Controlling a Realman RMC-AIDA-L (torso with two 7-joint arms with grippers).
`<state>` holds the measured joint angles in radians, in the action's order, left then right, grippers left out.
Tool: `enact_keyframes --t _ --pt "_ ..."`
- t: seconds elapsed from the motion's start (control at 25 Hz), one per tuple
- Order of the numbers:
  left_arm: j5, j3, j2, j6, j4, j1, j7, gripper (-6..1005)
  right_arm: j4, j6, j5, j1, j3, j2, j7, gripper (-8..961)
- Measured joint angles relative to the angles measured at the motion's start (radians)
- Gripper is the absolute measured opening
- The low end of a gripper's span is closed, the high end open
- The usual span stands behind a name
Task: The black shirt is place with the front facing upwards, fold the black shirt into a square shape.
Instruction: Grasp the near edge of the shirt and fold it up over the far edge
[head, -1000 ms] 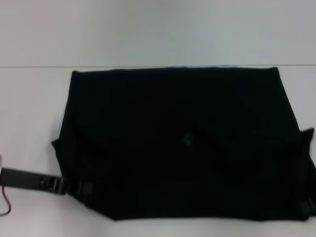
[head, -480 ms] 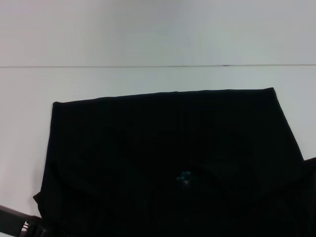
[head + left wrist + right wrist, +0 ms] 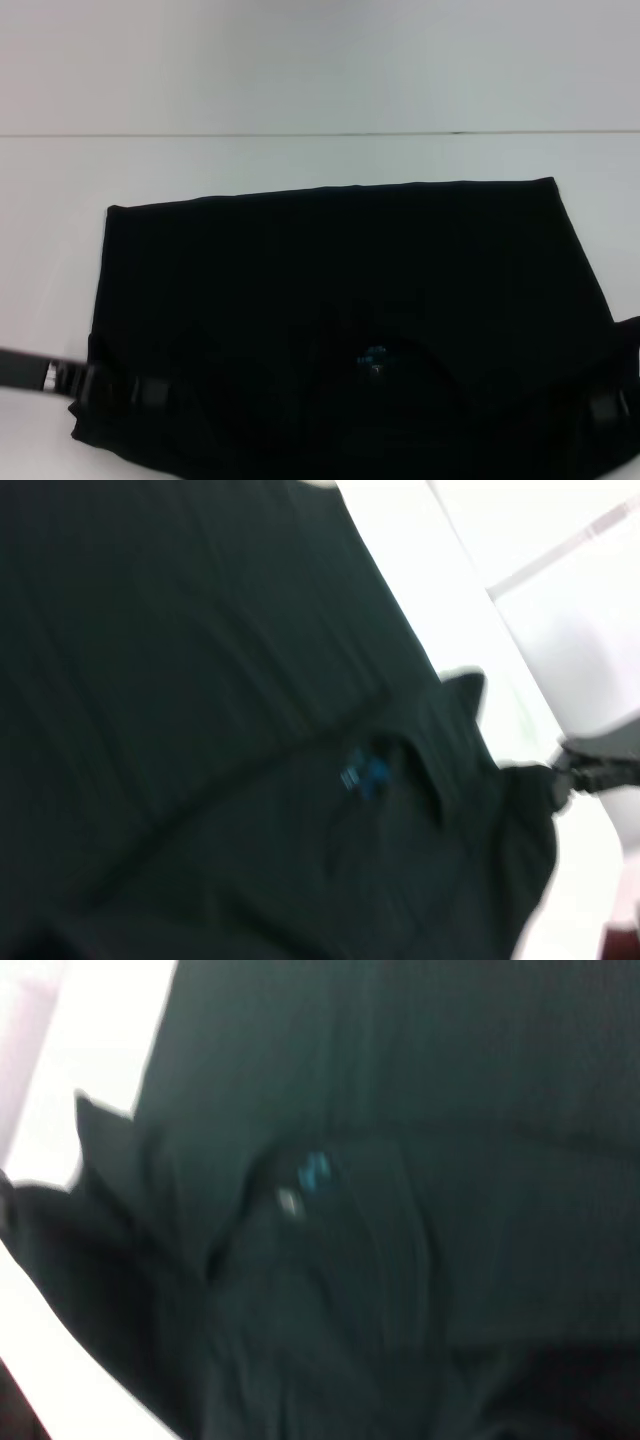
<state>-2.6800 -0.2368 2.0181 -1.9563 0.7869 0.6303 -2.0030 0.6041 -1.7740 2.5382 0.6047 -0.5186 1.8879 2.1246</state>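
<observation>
- Lying across the near half of the white desk (image 3: pixel 300 90), the black shirt (image 3: pixel 340 290) is spreading from about 9 o'clock to 3 o'clock in the head view, its far edge straight and its blue neck label (image 3: pixel 374 357) showing near 6 o'clock.
- The left claw (image 3: pixel 112 388) is sitting at the shirt's 8 o'clock corner, dark against dark cloth; it is clamped on the fabric.
- The right claw (image 3: pixel 606 405) is showing at the 4 o'clock edge; it is clamped on the fabric too.
- Judging from this, a fold of the near edge is under way; doing it well likely means both corners travelling level and together, cloth kept taut, edges laid parallel.
</observation>
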Motion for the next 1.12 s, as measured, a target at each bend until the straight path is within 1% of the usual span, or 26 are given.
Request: enact_keyframes --t 0.08,0.28,0.4,0.52,0.56,0.76,0.8,0.84,1.04,1.08,1.12 --pt "0.035 0.03 -0.007 0.047 -0.002 0.007 -0.028 38 -0.02 0.017 -0.046 0.005 0.041 -0.008 0.001 88" --pt "0.129 0.081 -0.019 0.178 -0.012 0.011 -0.071 37 -0.041 0.092 -0.17 0.01 0.108 -0.01 0.013 95" --pt "0.201 0.092 -0.02 0.286 -0.037 0.011 -0.09 37 -0.081 0.178 -0.268 0.012 0.114 -0.005 0.014 98" --pt "0.26 0.091 -0.02 0.377 -0.077 0.011 -0.089 36 -0.112 0.296 -0.348 0.013 0.114 0.007 0.008 102" --pt "0.276 0.088 -0.02 0.413 -0.093 0.013 -0.085 36 -0.12 0.34 -0.373 0.013 0.115 0.015 0.0 104" --pt "0.323 0.075 -0.011 0.552 -0.149 0.022 -0.058 35 -0.133 0.54 -0.474 0.01 0.116 0.073 -0.062 110" --pt "0.338 0.074 -0.009 0.577 -0.164 0.023 -0.049 35 -0.139 0.605 -0.507 0.011 0.114 0.094 -0.093 111" --pt "0.355 0.074 -0.007 0.602 -0.179 0.025 -0.036 35 -0.139 0.605 -0.507 0.011 0.114 0.094 -0.093 112" --pt "0.407 0.074 0.014 0.7 -0.226 0.043 0.038 34 -0.157 0.732 -0.586 0.03 0.108 0.14 -0.208 119" --pt "0.407 0.074 0.014 0.7 -0.226 0.043 0.038 34 -0.161 0.756 -0.602 0.037 0.107 0.15 -0.234 120" --pt "0.41 0.074 0.025 0.746 -0.235 0.051 0.067 35 -0.164 0.779 -0.621 0.045 0.107 0.159 -0.259 121"
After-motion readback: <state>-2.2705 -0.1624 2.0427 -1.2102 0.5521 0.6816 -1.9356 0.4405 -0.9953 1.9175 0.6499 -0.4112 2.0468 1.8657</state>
